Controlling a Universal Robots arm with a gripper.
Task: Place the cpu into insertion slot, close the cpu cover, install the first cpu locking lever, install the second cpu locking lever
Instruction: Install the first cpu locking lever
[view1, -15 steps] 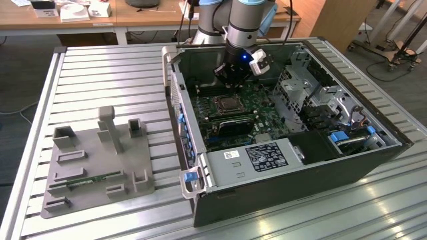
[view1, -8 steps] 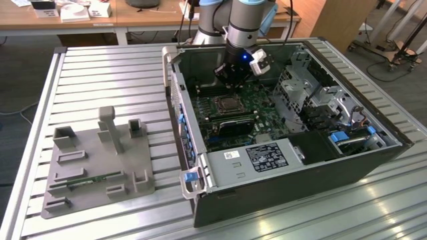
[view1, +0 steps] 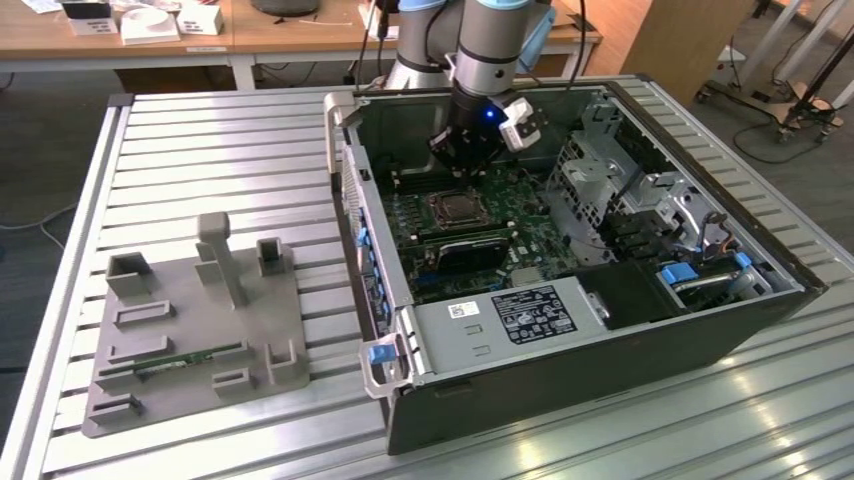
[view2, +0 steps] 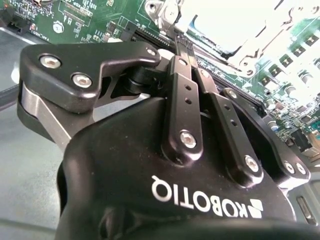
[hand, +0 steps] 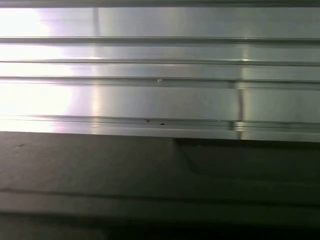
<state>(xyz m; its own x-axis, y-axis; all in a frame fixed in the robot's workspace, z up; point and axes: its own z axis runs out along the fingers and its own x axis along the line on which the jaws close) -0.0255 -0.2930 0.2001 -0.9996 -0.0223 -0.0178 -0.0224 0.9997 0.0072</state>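
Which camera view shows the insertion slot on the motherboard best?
The exterior view: the insertion slot shows whole there, near the gripper. The second wrist view catches its silver rim, glared, past the gripper. The first wrist view faces metal slats.

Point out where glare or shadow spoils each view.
Exterior view: even light, bright reflections streak the table. Second wrist view: glare washes out the insertion slot beyond the gripper. First wrist view: the metal slats flare white, the lower half lies dark.
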